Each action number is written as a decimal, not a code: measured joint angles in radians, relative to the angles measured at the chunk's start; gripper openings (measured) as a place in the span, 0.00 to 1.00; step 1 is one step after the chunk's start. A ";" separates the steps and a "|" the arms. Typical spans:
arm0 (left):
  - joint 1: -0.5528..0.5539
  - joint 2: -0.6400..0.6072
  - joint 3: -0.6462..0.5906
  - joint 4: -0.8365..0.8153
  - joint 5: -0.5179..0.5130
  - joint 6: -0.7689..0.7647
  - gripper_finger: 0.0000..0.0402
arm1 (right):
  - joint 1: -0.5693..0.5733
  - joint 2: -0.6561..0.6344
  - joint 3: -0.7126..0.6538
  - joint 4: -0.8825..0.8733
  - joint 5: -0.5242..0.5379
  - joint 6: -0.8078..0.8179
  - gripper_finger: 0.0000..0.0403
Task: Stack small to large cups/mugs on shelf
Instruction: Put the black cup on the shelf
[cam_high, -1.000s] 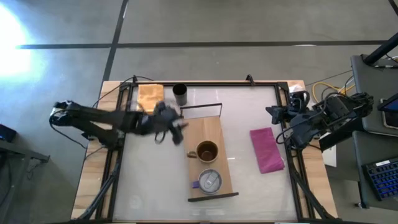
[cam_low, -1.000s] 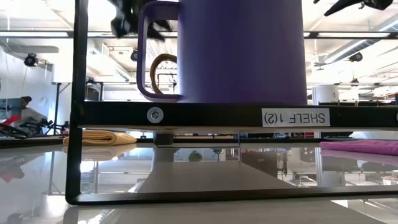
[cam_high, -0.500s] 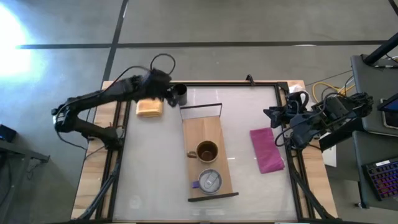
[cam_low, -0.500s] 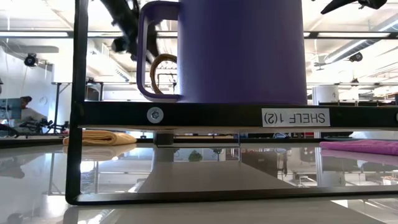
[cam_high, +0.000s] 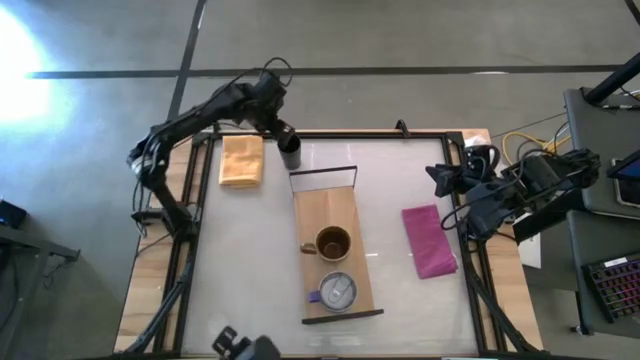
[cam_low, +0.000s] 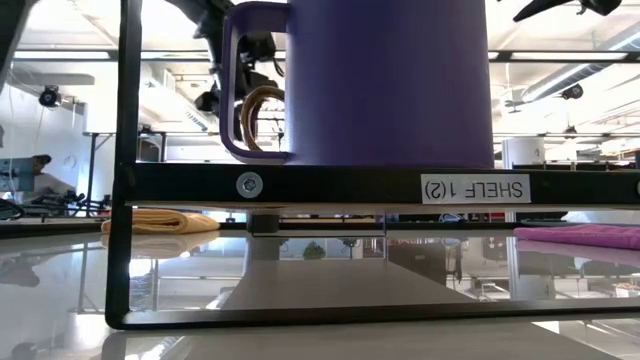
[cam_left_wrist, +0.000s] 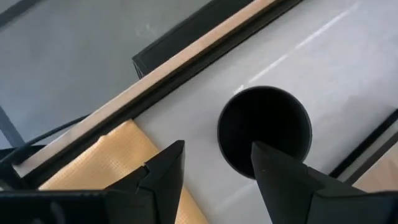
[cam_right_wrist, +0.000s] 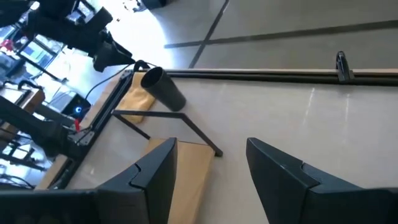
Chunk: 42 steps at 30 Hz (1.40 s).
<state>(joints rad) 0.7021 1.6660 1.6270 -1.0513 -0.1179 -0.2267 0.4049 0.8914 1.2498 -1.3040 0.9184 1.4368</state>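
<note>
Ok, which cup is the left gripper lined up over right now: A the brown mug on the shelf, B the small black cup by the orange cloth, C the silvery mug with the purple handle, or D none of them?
B: the left gripper hangs open directly above the small black cup, which stands on the table beside the orange cloth, off the shelf.

- Long light-wood shelf board (cam_high: 338, 213): matt, with a thin dark metal frame.
- Folded orange cloth (cam_high: 241, 161): woven texture.
- White bench (cam_high: 400, 190): smooth, glossy.
- Narrow black cylindrical cup (cam_left_wrist: 264, 130): matt.

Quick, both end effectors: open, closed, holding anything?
Left end effector: open, empty, above the black cup.
Right end effector: open, empty, parked at the table's right edge.
</note>
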 joint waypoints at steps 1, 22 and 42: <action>0.007 0.021 0.030 -0.025 0.008 0.008 0.43 | 0.000 0.002 -0.002 0.001 0.000 0.005 0.46; 0.046 0.213 0.081 -0.131 0.157 0.159 0.43 | 0.000 0.053 -0.009 0.001 -0.004 0.048 0.46; 0.045 0.215 0.054 -0.035 0.135 0.164 0.01 | 0.000 0.052 -0.009 -0.011 -0.004 0.047 0.46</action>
<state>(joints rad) 0.7475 1.8805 1.6806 -1.0866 0.0170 -0.0624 0.4049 0.9432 1.2407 -1.3146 0.9142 1.4839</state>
